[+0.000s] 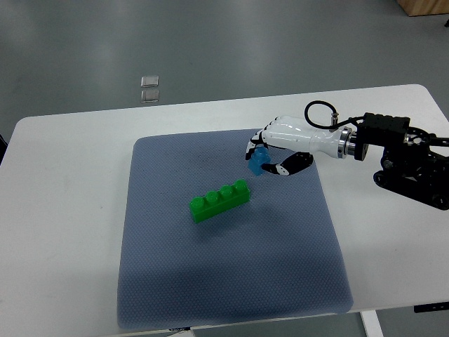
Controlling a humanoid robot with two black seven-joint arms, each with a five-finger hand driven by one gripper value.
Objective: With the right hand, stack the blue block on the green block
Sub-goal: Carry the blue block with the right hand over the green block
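Near mat's (210, 295) far edge, right robot hand (270, 158) gripping blue block (259, 161), green block (219, 200) apart

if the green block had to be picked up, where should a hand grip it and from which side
Grip the green block across its two long side faces near the middle, coming down from above. It lies flat on the grey mat, studs up, long axis running diagonally, with clear mat on both long sides. The right hand is shut on the blue block, so it is occupied.
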